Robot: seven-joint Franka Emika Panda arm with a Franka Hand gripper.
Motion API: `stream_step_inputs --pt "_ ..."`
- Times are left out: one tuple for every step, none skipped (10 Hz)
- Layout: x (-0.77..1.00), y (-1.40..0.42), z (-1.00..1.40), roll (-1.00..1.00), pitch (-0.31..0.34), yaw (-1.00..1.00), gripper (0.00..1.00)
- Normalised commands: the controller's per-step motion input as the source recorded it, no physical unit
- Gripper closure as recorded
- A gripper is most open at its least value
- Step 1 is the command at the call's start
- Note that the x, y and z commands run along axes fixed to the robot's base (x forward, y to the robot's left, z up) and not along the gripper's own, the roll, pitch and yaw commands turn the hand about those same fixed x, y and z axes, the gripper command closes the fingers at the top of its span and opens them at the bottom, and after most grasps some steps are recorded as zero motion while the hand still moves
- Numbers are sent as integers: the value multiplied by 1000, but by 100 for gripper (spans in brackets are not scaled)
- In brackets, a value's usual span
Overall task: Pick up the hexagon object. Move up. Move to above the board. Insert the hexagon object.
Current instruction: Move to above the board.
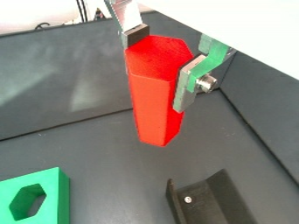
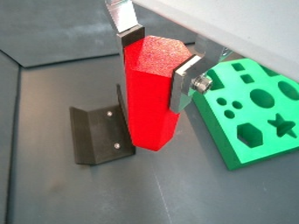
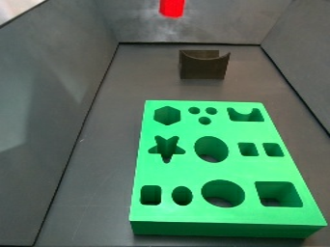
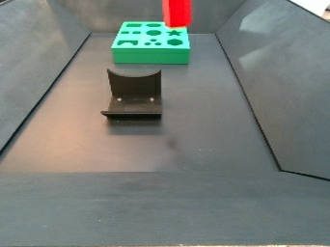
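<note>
Jaws clamped tight on the red peg, and the gripper holds it clear above the dark floor, fixture and green board nearby.

Red hexagon object above fixture, board

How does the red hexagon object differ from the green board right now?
The hexagon object is a tall upright red prism; the board is a flat green slab. The hexagon object is clamped in the pincer clear of the floor in both wrist views; the board lies on the floor. The hexagon object is plain-sided; the board is full of shaped cut-outs. Both are bright and matte.
</note>
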Motion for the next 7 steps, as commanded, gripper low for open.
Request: stream_step_inputs --pt "76 61 670 -89 73 -31 100" --pt "39 37 502 -90 70 -31 100" --pt "21 30 340 -91 63 -30 100" --pt "-191 -1000 207 79 -37 -1000 100" --pt "-187 -1000 176 80 -40 -1000 100" --pt "-202 -1000 188 108 -55 -1000 100" --pt "-208 -1000 187 75 -52 -1000 100"
